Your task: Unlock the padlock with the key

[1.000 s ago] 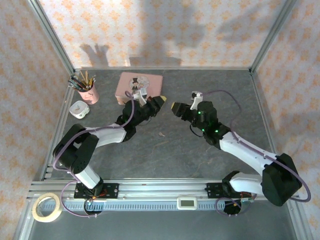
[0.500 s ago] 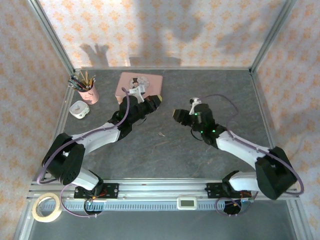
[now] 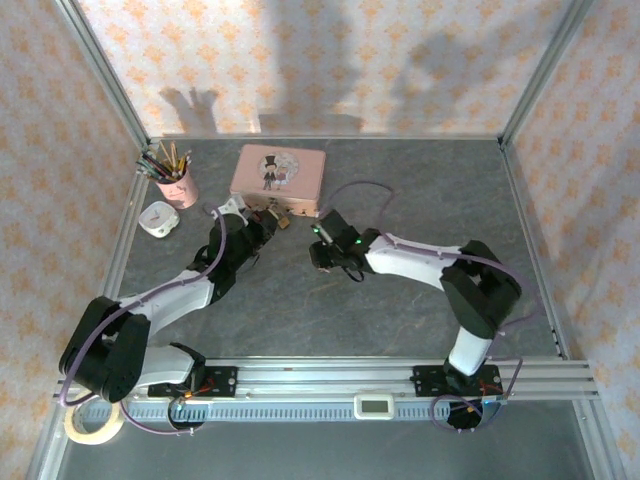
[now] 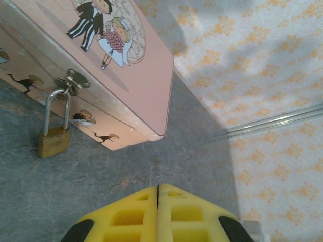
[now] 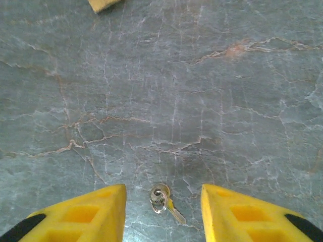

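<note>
The small brass padlock (image 4: 53, 142) hangs by its silvery shackle (image 4: 55, 108) from the hasp on the front of the pink tin (image 4: 116, 60); it also shows at the tin's front edge (image 3: 276, 213). My left gripper (image 4: 158, 189) (image 3: 260, 230) is shut with nothing between its yellow pads, well above the table and a little short of the padlock. The tiny key (image 5: 165, 201) lies flat on the grey table with a small ring through its head. My right gripper (image 5: 163, 197) is open and straddles it, one finger (image 5: 86, 214) on each side, not touching it.
A pink cup of pencils (image 3: 178, 186) and a small white object (image 3: 158, 218) stand at the far left. A tape roll (image 3: 92, 415) lies outside the frame at the near left. The aluminium rail (image 3: 330, 375) bounds the near edge and patterned walls enclose the table.
My right gripper has swung left and dropped low over the key, jaws open around it. My left gripper has pulled back to the left and come down in front of the tin.
</note>
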